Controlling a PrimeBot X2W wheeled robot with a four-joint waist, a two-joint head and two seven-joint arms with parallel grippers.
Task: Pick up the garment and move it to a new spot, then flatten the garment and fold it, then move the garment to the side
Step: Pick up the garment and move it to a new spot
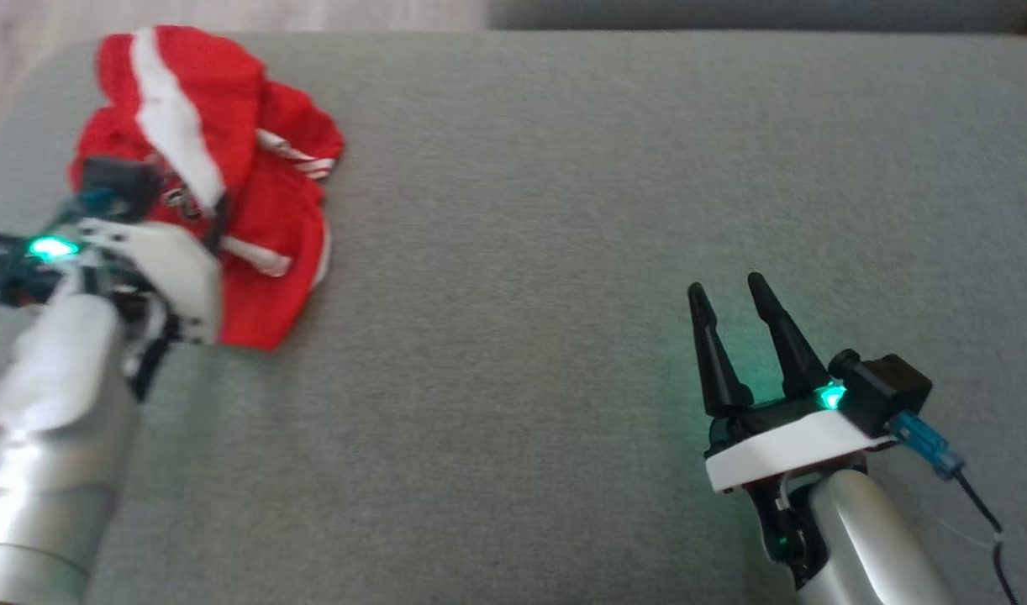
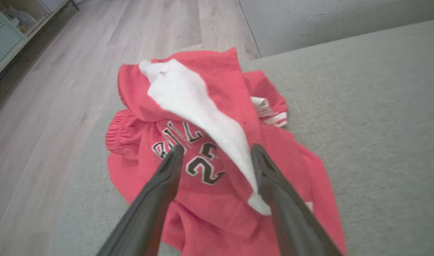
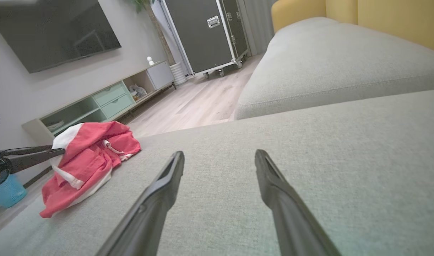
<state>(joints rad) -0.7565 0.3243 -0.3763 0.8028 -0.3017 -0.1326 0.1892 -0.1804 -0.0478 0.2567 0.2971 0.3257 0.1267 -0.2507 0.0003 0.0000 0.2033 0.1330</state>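
Right pincer (image 1: 725,286) idles wide over bare sofa cushion (image 1: 564,168), well clear. I hold my left pincer (image 2: 217,147) spread wide over the crumpled red garment (image 1: 291,202) at the cushion's far-left corner, ready to grab.

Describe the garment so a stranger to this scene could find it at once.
Start at the wide grey cushion. Near its far left corner lies a crumpled red garment, by the left gripper. Its white band and black lettering set it apart.
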